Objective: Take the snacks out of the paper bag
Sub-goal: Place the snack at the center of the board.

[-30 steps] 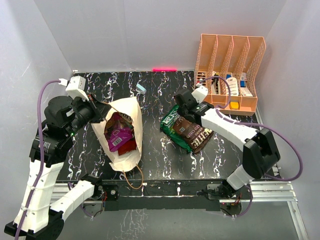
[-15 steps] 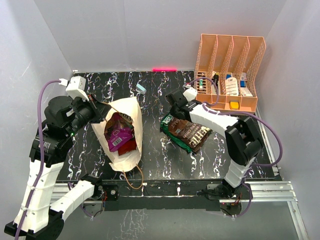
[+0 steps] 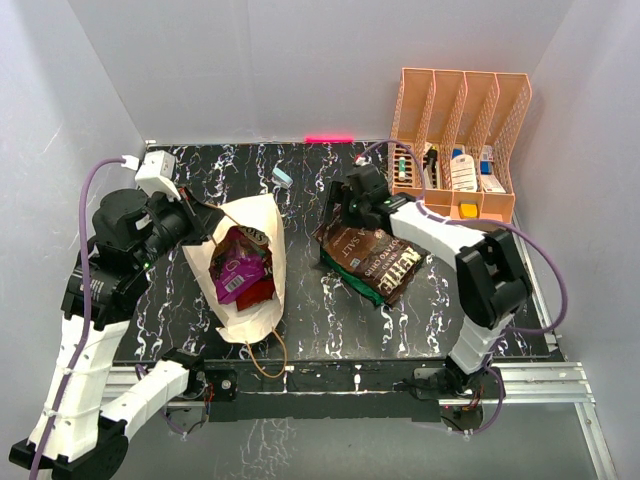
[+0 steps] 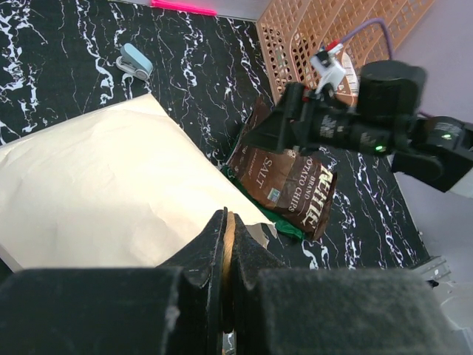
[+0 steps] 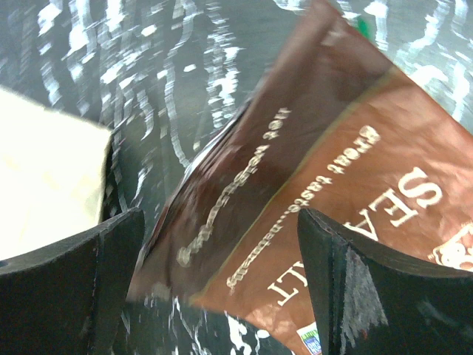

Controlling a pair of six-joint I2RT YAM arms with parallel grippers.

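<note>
The paper bag [image 3: 262, 228] lies open on the table's left half, with a purple packet [image 3: 238, 272] and a red one [image 3: 259, 293] showing in its mouth. My left gripper [image 3: 205, 228] is shut on one of the bag's cord handles; in the left wrist view the tan cord sits pinched in the left gripper [image 4: 228, 244]. A red-brown snack packet [image 3: 378, 256] lies on a dark green packet [image 3: 334, 262] right of the bag. My right gripper [image 3: 342, 212] hovers open over the red-brown packet's far-left end, and the packet [image 5: 310, 170] fills the right wrist view under the spread right gripper [image 5: 222, 274].
An orange divided rack [image 3: 440, 100] with small bottles and boxes stands at the back right. A tiny light-blue block [image 3: 283, 178] lies behind the bag. The bag's other cord handle [image 3: 268, 358] loops toward the table's near edge.
My right gripper has opened and let go of the red-brown packet, which now rests on the green one. The right arm has shifted left and down. The left arm holds still.
</note>
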